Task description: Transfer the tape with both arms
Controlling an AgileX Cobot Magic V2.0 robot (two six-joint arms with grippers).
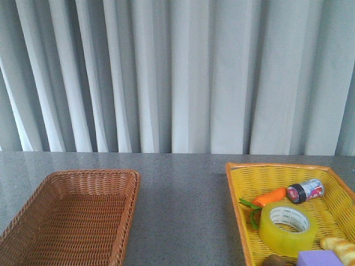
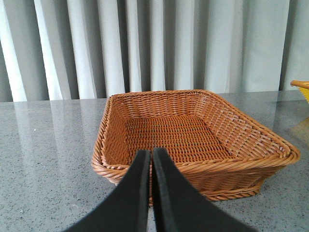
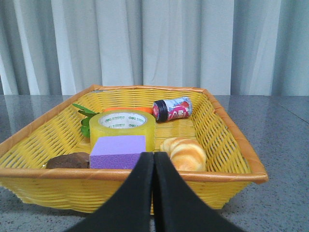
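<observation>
Two baskets: brown wicker basket (image 1: 119, 216) on the left of the grey worktop (image 1: 183, 210), yellow basket (image 1: 244, 219) on the right, well apart.
Tape (image 1: 287, 228): lying flat in the yellow basket, core opening up, between the carrot (image 1: 270, 197) and the purple block (image 1: 320, 258).
Other contents: small jar (image 1: 305, 190), bread roll (image 3: 184, 153), dark brown piece (image 3: 68, 161).
Left gripper (image 2: 151, 157): fingers pressed together, holding nothing, before the brown wicker basket.
Right gripper (image 3: 154, 158): fingers pressed together, holding nothing, before the yellow basket.

Each pincer, left (image 2: 151, 153) and right (image 3: 154, 155), showed two smooth matte black fingers, broad-based and tapering to narrow tips.
</observation>
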